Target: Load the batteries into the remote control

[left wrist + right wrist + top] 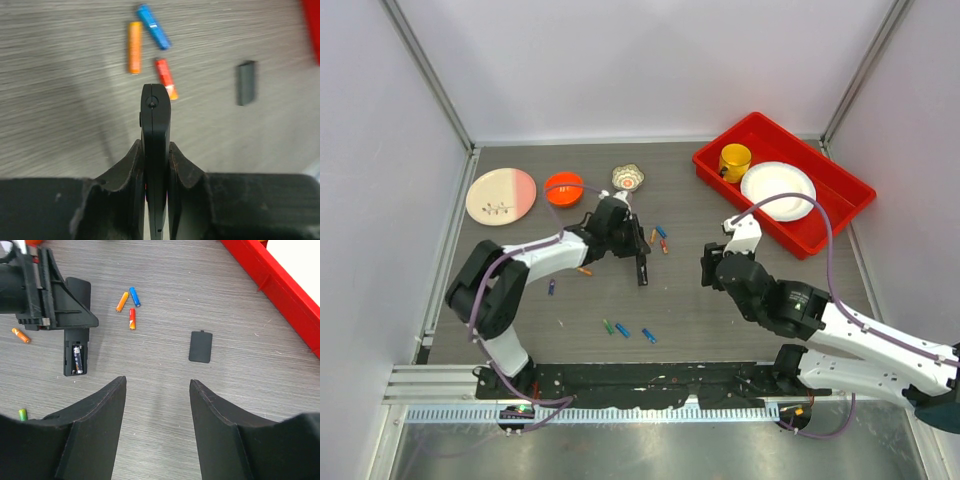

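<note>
Mid-table | left gripper [156,152] clamped on remote [155,115] | right gripper [157,390] wide, empty | tip: hold recess [76,359] steady, fetch red battery [132,318], mind polarity

Robot lab cell — white walls [650,60], aluminium frame [428,75], bolted arms [790,305].

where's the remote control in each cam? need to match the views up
Top external: remote control near centre, a black bar just below-left of the blue battery.
Left wrist: remote control dead centre, edge-on, clamped in the left gripper.
Right wrist: remote control at left, recess open, facing the camera.
Shared landmark: blue battery lying with an orange and a red one.
</note>
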Available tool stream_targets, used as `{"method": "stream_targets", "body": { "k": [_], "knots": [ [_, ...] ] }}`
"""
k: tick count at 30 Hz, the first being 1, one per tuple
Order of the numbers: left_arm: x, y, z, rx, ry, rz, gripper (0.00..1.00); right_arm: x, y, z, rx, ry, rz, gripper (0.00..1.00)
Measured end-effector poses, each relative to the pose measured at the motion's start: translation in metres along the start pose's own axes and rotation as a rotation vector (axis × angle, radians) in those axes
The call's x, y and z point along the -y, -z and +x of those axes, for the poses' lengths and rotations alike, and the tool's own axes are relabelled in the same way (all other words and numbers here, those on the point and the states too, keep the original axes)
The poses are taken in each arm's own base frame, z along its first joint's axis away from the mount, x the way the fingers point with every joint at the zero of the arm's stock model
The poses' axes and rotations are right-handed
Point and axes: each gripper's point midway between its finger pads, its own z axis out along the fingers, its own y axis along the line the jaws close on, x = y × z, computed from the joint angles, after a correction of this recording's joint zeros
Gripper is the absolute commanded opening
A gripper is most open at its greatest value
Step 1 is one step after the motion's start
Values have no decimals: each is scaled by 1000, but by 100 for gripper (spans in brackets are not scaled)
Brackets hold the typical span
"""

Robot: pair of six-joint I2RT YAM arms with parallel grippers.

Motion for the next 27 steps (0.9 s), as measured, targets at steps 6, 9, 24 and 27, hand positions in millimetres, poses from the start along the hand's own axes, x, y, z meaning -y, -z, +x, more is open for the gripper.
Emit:
{"method": "stream_targets", "body": {
  "k": [6, 9, 24, 27],
  "knots": [
    [-49, -16, 17, -76, -50, -270, 0, 6, 0, 9, -4, -7, 9, 59],
    [-59, -13, 17, -81, -80, -366, 0, 6, -1, 14, -12, -10, 10, 59],
    [-54, -16, -5, -67, -367, -683, 0, 5, -4, 29, -41, -18, 3, 59],
    [-61, -17, -4, -84, -397, -734, 0, 6, -5, 31, -45, -17, 5, 59]
  ]
}}
